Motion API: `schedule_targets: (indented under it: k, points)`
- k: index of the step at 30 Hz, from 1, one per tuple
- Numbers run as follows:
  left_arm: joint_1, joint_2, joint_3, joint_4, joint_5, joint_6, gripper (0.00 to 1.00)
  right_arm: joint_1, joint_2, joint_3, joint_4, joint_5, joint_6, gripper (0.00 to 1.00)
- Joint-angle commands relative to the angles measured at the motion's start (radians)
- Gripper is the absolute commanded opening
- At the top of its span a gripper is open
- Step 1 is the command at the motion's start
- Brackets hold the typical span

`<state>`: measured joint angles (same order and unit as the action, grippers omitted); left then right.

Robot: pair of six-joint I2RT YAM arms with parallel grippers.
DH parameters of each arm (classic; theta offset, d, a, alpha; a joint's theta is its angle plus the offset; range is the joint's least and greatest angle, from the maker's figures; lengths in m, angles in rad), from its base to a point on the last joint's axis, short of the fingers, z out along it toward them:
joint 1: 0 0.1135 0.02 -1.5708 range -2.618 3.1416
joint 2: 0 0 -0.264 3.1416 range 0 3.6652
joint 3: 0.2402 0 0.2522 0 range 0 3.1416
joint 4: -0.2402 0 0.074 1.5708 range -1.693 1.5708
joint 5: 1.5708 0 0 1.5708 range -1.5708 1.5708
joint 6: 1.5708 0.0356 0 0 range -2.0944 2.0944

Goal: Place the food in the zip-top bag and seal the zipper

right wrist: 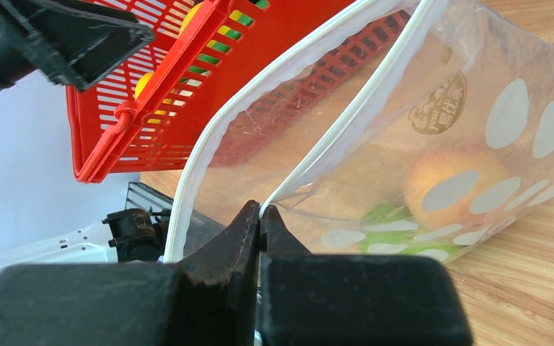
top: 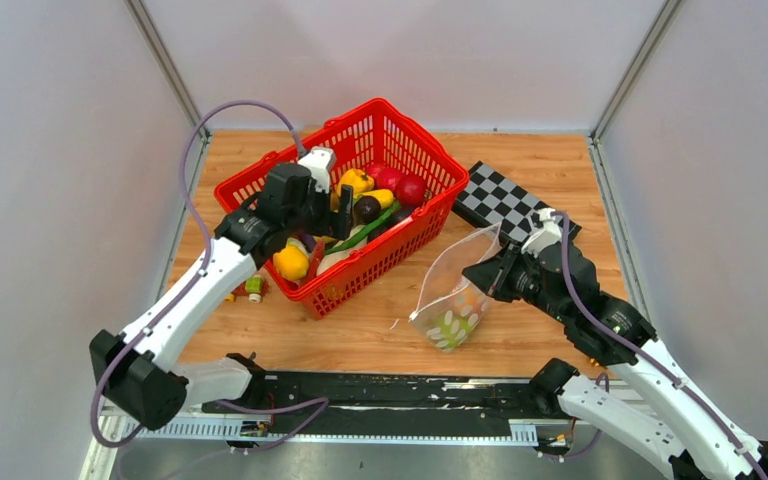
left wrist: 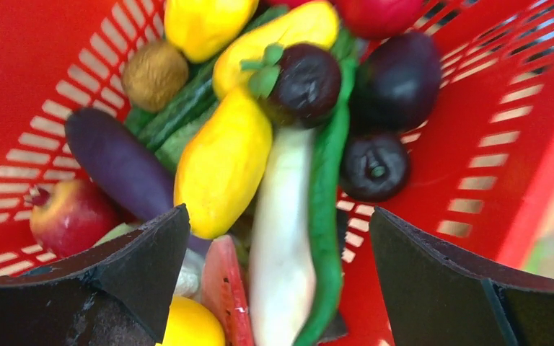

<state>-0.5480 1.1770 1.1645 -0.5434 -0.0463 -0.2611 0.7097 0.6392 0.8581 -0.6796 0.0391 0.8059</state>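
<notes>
1. My left arm reached forward from its base over the near side of the red basket (top: 380,262), wrist bent down into it.
2. My left pincer (left wrist: 278,216) stood wide, with nothing between its fingers.
3. My right arm stretched in low from the right, its wrist turned toward the basket.
4. My right pincer (right wrist: 257,210) was clamped tight on the mouth edge of the bag (right wrist: 404,144), pinching it at the zipper (right wrist: 182,209).
5. The food (top: 360,200) lay right under my left pincer. A yellow fruit (left wrist: 223,166), a white radish (left wrist: 281,259) and a long green pod (left wrist: 326,216) lay in the gap between the fingers, none of them touched as far as I could tell.
6. The bag stood on the desk (top: 380,330) just right of the basket, its mouth lifted and gaping toward the basket.
7. The basket held many pieces, among them an eggplant (left wrist: 115,162), an apple (left wrist: 68,216) and dark round fruits (left wrist: 375,167).
8. The bag held a peach-coloured fruit (right wrist: 440,187) and something green (right wrist: 382,213).
9. A checkerboard (top: 505,200) lay behind the bag, and small blocks (top: 250,290) lay left of the basket.
</notes>
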Motion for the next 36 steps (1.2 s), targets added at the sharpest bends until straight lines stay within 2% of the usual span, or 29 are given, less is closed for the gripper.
schedule_targets:
  k: [1,15,20,22,30,36]
  points:
    - [0.043,0.080,0.021,-0.084,0.080,-0.012,1.00,-0.002,0.000,0.041,0.012,-0.016,-0.020,0.00]
    - [0.048,0.120,-0.087,-0.111,0.060,-0.007,1.00,-0.001,0.005,0.047,0.002,-0.010,-0.035,0.00]
    - [0.048,0.136,-0.134,-0.042,0.091,-0.047,1.00,-0.002,0.021,0.051,0.010,-0.023,-0.040,0.00]
    - [0.048,0.121,-0.156,0.001,0.087,-0.068,0.95,-0.001,0.022,0.052,0.007,-0.023,-0.041,0.00]
    - [0.049,0.035,-0.168,0.096,0.049,-0.085,0.63,-0.001,0.013,0.052,-0.001,-0.016,-0.040,0.00]
    - [0.049,-0.018,-0.177,0.148,0.050,-0.089,0.53,-0.002,0.015,0.050,0.000,-0.017,-0.038,0.00]
